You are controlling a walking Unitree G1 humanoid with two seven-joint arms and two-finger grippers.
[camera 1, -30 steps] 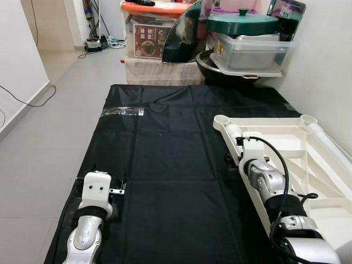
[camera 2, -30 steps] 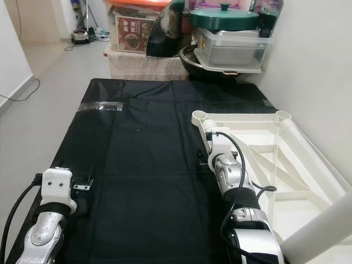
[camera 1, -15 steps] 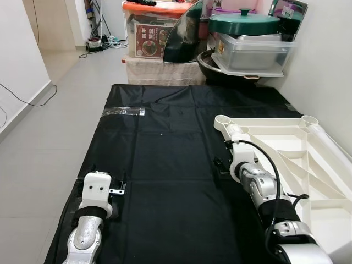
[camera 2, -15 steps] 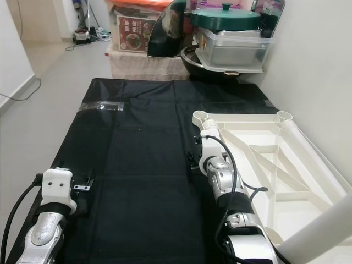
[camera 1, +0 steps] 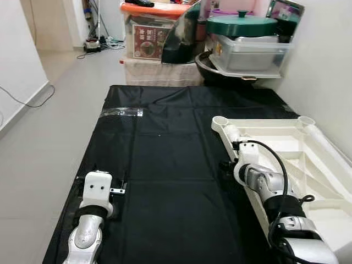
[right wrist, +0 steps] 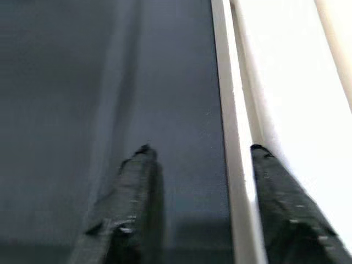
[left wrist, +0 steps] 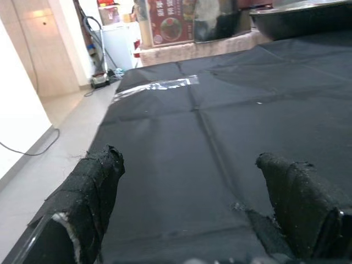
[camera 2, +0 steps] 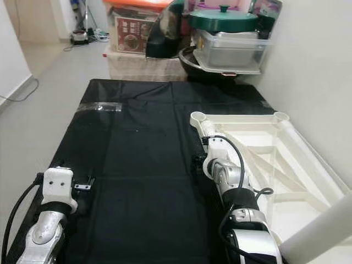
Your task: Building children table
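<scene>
Fingers of the right end effector (right wrist: 198, 206) are seen spread apart with the tabletop's white rim between them, one finger (right wrist: 129, 198) over the black sheet (camera 1: 159, 165) and the other finger (right wrist: 275, 203) beyond the white rim of the tabletop (camera 1: 286, 148), so the rim edge is straddled loosely but no contact can be confirmed. In the head views the right end effector is placed just beside the long near edge of the tabletop, a little behind its corner socket (camera 1: 220, 120). The left end effector (left wrist: 190, 203) is held wide open and empty, low over the sheet near its left border, well apart from the tabletop. The tabletop is laid upside down on the right part of the sheet, ribs and round leg sockets facing up, with a leg (camera 1: 324, 143) lying along its far side by the wall. It is judged to be a moulded plastic part: light for its bulk, stiff across the ribbed frame, smooth and likely slippery on the rounded rim, and unlikely to break under a firm pinch. A hold is best taken on the thin upright rim or on a rib, where both fingers can close on flat faces; the broad panel offers nothing to pinch. Because of its width, tipping or swinging is to be expected if it is lifted from one edge alone. Boxes and a pot (camera 1: 242, 25) are stacked beyond the sheet.
</scene>
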